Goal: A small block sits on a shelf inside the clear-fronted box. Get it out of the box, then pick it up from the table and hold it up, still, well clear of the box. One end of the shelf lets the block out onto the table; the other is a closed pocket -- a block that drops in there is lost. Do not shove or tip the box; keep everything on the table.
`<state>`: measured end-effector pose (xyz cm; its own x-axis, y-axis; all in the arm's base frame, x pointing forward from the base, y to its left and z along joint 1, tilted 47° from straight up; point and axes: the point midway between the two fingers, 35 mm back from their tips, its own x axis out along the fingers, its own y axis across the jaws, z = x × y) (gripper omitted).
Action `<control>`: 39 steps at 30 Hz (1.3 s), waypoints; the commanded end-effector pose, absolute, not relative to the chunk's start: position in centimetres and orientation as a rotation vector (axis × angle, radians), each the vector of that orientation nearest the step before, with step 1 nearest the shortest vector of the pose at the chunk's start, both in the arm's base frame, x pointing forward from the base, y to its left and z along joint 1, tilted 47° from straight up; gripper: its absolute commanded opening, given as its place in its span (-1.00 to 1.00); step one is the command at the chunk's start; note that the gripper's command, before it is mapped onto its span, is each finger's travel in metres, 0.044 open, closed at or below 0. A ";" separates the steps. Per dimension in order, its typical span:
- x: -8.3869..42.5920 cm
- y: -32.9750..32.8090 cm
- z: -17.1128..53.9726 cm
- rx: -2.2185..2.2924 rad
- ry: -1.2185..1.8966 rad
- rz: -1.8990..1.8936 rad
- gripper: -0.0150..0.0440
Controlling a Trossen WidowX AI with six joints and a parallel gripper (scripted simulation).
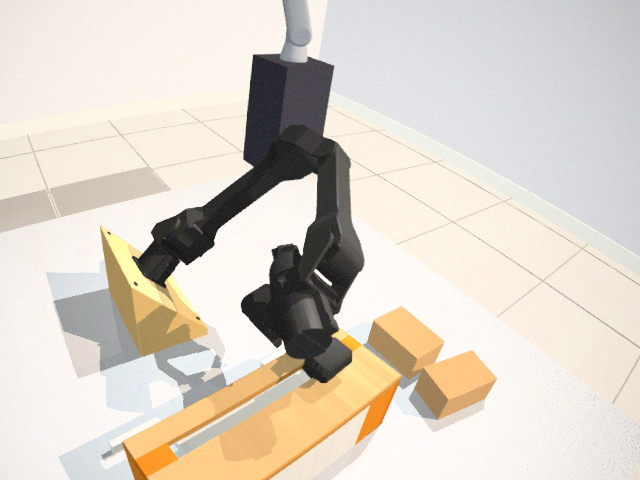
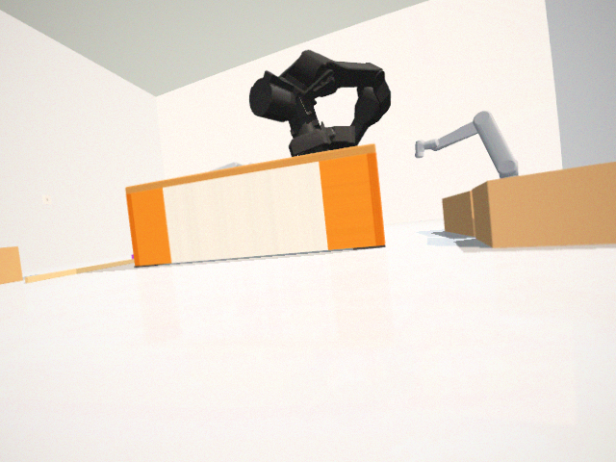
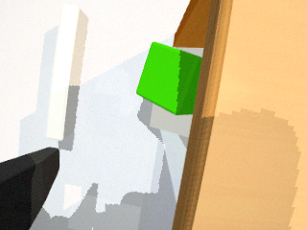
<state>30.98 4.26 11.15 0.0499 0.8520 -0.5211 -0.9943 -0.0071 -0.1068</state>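
The black arm (image 1: pixel 336 180) (image 2: pixel 355 74) reaches in from the wedge-shaped mount (image 1: pixel 121 289), set toward the table's far edge in the top view. Its gripper (image 1: pixel 325 359) (image 2: pixel 323 141) (image 3: pixel 156 172) points down over the slot in the top of the wooden box (image 1: pixel 356 377) (image 2: pixel 243 214) (image 3: pixel 259 81), jaws spread with nothing between them. The green block (image 3: pixel 165 79) is in the box, partly covered by the top board; it seems to rest on the shelf, though the close view is cropped. Two tan blocks (image 1: pixel 405 341) (image 1: pixel 454 384) stand between the box and the table's right edge.
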 end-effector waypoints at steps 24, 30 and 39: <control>31.3 -5.9 11.3 -0.903 0.162 1.434 0.47; 29.7 -2.5 15.5 -1.347 -0.101 1.394 0.47; 25.9 2.4 20.0 -1.981 -0.527 1.228 0.47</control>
<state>27.22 1.03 18.88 0.4114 0.6751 -0.6124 -0.2157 -0.5807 -0.7850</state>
